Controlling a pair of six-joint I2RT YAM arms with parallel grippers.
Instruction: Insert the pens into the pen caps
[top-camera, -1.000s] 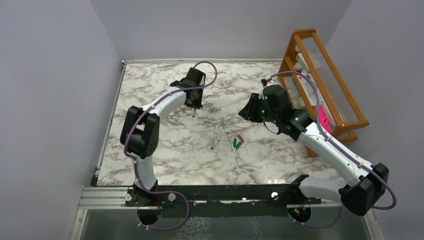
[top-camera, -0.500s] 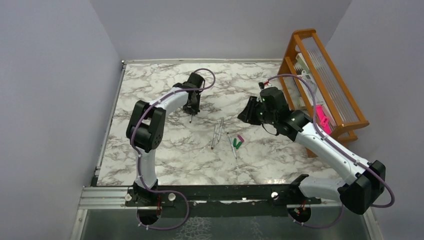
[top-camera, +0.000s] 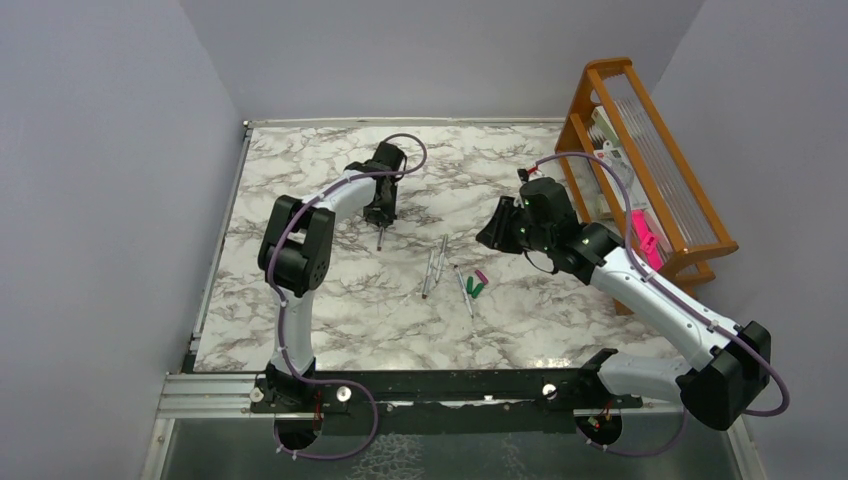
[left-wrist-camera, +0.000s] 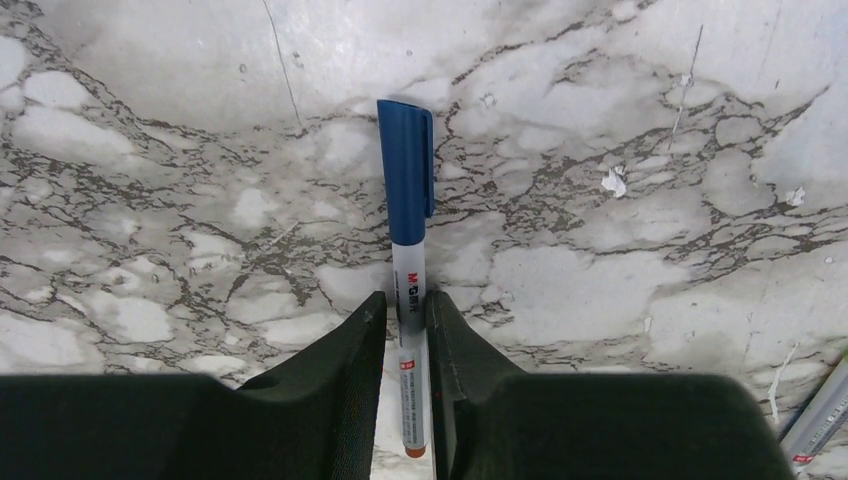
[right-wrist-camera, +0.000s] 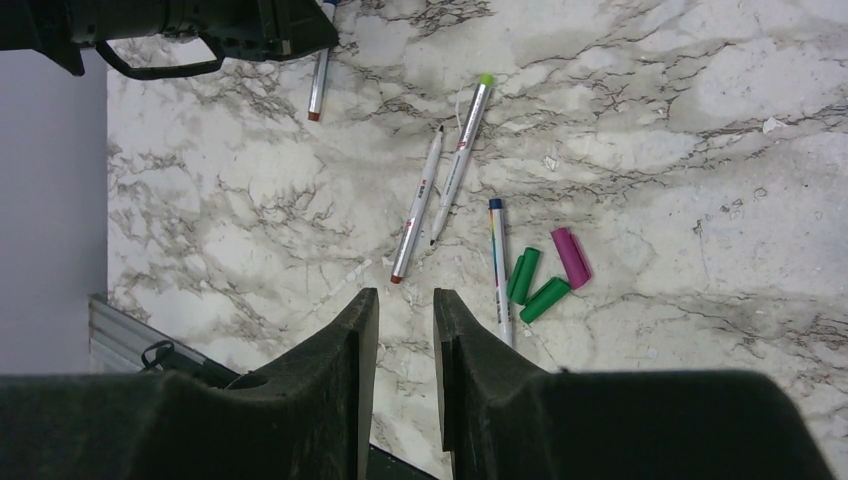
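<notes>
Left gripper (left-wrist-camera: 406, 308) is letting go of the blue-capped pen (left-wrist-camera: 408, 240), its fingertips beside the white barrel high up near the blue cap, so the capped end is sticking out past the fingertips toward the top of the left wrist frame. This pen is already wearing its cap, so the hold was probably for setting it aside, not for capping. In the top view the pair is sitting upper left of centre on the marble tabletop (top-camera: 300, 330), well apart from the other pens. Can't tell if the pen is touching the tabletop.

Right gripper (right-wrist-camera: 400, 300) is hanging over the loose items with its fingers narrowly parted and nothing between them. It's likely looking down to choose the next pick.

Lying in the middle of the right wrist frame:
- The lime-tipped grey pen (right-wrist-camera: 468, 135) and the white pen (right-wrist-camera: 415, 215) are lying side by side, almost touching.
- The dark-tipped pen (right-wrist-camera: 497, 270) is lying to their right.
- A green cap (right-wrist-camera: 522, 275) is lying just beside that pen's lower half, with a second green cap (right-wrist-camera: 545, 299) just below and right of it.
- The magenta cap (right-wrist-camera: 571, 257) is lying right of those.

All three caps are lying flat and off the pens — three pens are waiting uncapped. The caps are short and flat on the tabletop, so grabbing one will probably be needing a low, careful pinch.
</notes>
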